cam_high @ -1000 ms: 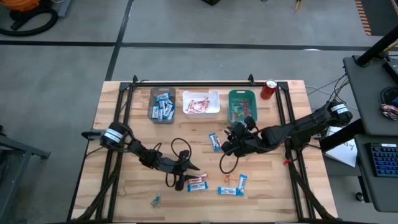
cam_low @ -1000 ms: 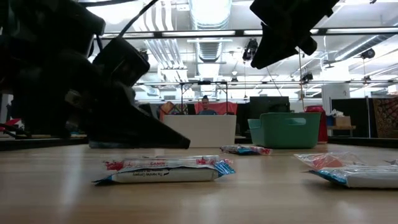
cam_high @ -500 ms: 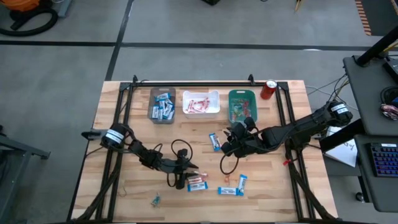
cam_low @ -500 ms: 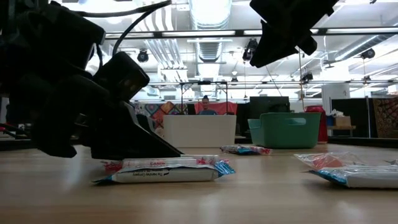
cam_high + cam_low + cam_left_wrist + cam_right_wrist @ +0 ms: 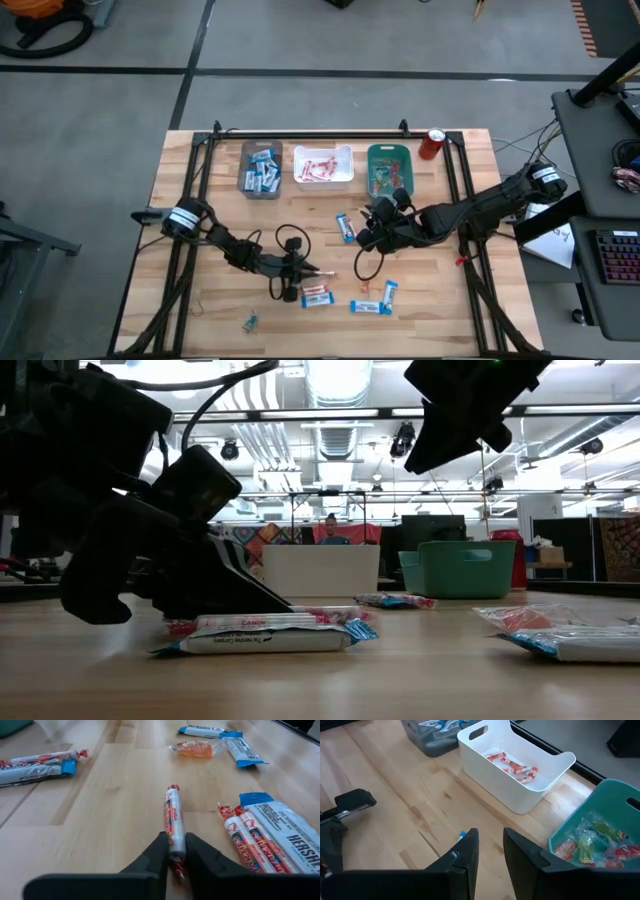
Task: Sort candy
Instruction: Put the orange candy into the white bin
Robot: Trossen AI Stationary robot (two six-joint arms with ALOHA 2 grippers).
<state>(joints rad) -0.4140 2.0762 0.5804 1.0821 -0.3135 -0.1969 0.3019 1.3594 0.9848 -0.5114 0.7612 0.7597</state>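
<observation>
My left gripper [image 5: 174, 856] is low over the table's near middle [image 5: 312, 272], shut on a thin red-and-white candy roll [image 5: 173, 815]. Just beside it, toward the table's near edge, lie two red-and-white bars and a blue-and-white bar [image 5: 260, 840], flat on the wood. More candy lies on the table: a blue bar [image 5: 345, 227], two blue bars [image 5: 378, 300] and an orange piece [image 5: 362, 290]. My right gripper [image 5: 490, 851] hangs above the table right of centre [image 5: 366, 238], open, with nothing between its fingers. My left gripper pinches the candy roll's near end [image 5: 173, 849] between its two fingers. The fingers come in low from the table's left, slanting slightly down, and lie along the roll. The rest of the roll reaches out ahead of the fingertips and rests on the wood.
Three bins stand in a row at the far edge: a grey one [image 5: 260, 168] with blue-and-white bars, a white one [image 5: 323, 165] with red-and-white pieces, a teal one [image 5: 388, 170] with mixed sweets. A red can [image 5: 432, 143] stands at the far right. A small teal piece [image 5: 250, 321] lies near the front left.
My left gripper has stayed in place, tipped its fingers down a little toward the table, and shut from a wide spread onto the near end of the red-and-white roll. The roll still lies on the wood.
</observation>
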